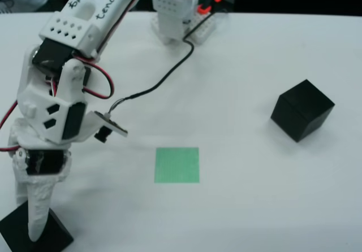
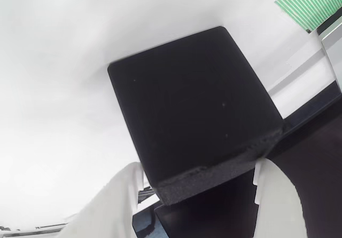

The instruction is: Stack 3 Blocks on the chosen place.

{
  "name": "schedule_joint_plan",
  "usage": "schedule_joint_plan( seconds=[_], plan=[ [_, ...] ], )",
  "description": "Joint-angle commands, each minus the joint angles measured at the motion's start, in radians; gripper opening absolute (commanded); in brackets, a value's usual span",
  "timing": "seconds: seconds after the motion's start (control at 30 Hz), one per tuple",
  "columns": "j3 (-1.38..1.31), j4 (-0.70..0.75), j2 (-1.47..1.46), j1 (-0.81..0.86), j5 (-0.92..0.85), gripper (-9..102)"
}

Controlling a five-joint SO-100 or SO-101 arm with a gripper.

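Note:
One black block [image 1: 56,236] sits at the bottom left corner of the overhead view. My gripper [image 1: 35,229] points straight down onto it. In the gripper's own view this block [image 2: 192,104] lies between the two white fingers [image 2: 120,206], which touch its near sides, so the gripper [image 2: 199,166] is shut on it. A second black block [image 1: 301,111] rests alone at the right of the table. The chosen place, a green striped square [image 1: 177,165], lies flat in the middle, to the right of my gripper, and its corner [image 2: 310,3] shows at the top right.
The arm's white base [image 1: 181,14] stands at the back with a black cable [image 1: 164,79] trailing across the white table [image 1: 254,195]. A dark drop past the table edge [image 2: 320,136] lies close to the gripped block.

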Motion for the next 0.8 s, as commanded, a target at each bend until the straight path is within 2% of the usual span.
schedule_joint_plan(
  seconds=[0.0, 0.4, 0.77],
  plan=[
    [-0.021, 0.005, -0.012, -0.012, -0.005, 22],
    [-0.032, -0.015, 0.000, -0.031, -0.005, 31],
    [0.081, -0.025, 0.173, -0.063, -0.020, 33]
  ],
)
